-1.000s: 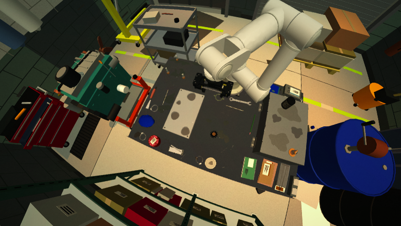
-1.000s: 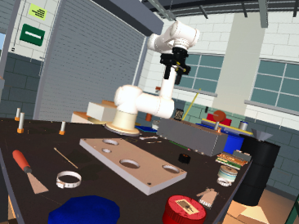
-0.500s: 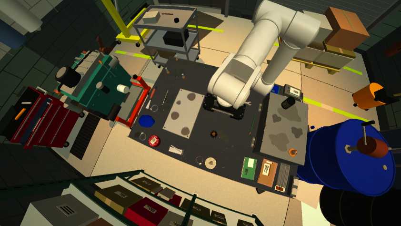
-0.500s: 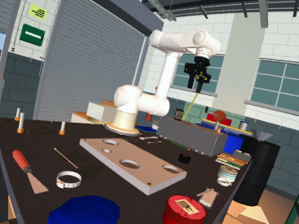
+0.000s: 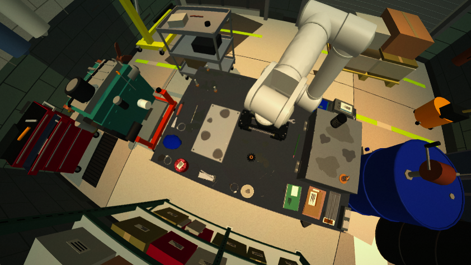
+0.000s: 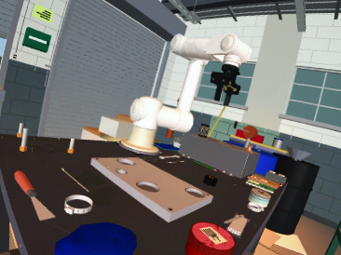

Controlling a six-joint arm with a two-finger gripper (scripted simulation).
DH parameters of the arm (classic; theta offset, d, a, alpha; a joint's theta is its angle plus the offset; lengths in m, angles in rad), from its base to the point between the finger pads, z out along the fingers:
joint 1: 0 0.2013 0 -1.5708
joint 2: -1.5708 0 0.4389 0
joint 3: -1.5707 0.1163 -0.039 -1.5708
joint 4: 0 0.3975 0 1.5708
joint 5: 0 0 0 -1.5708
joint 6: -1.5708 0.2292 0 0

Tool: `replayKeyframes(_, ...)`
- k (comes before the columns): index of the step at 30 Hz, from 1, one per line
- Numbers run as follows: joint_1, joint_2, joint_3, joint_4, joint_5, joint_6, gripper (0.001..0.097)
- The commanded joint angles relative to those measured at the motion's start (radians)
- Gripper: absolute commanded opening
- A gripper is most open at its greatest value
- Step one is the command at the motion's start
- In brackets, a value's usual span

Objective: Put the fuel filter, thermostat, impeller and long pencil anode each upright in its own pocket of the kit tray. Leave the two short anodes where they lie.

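Observation:
On the dark workbench the pale kit tray (image 5: 216,132) (image 6: 151,186) lies flat, its round pockets holding nothing. The black impeller (image 5: 251,157) (image 6: 211,179) sits on the bench to the tray's right. The black meshed fuel filter (image 5: 338,120) stands at the far corner of the grey box, and the orange thermostat (image 5: 344,178) sits at the box's near corner. A thin stick lies left of the tray, while the long and short orange-based anodes (image 6: 71,145) stand at the bench's far end. High above the bench, between tray and box, my gripper (image 6: 227,92) (image 5: 263,129) hangs open and empty.
The grey stained box (image 5: 332,148) (image 6: 219,152) takes up the bench's right side. A red canister (image 5: 181,164), a blue rag (image 5: 172,142), hose clamps, a scraper (image 6: 29,193), a wrench and a green rod (image 5: 296,145) are scattered on the bench. A blue drum (image 5: 408,182) stands past the right edge.

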Motion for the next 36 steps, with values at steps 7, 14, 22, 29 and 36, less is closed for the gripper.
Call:
replayKeyframes(7, 0.001, 0.0, -0.001, 0.0, 0.0, -0.107, 0.0956)
replayKeyframes(14, 0.001, 0.0, -0.001, 0.0, 0.0, -0.308, 0.0956)
replayKeyframes(22, 0.001, 0.0, -0.001, 0.0, 0.0, -0.564, 0.0956)
replayKeyframes(29, 0.001, 0.0, -0.001, 0.0, 0.0, -0.717, 0.0956)
replayKeyframes(36, 0.001, 0.0, -0.001, 0.0, 0.0, -0.765, 0.0956)
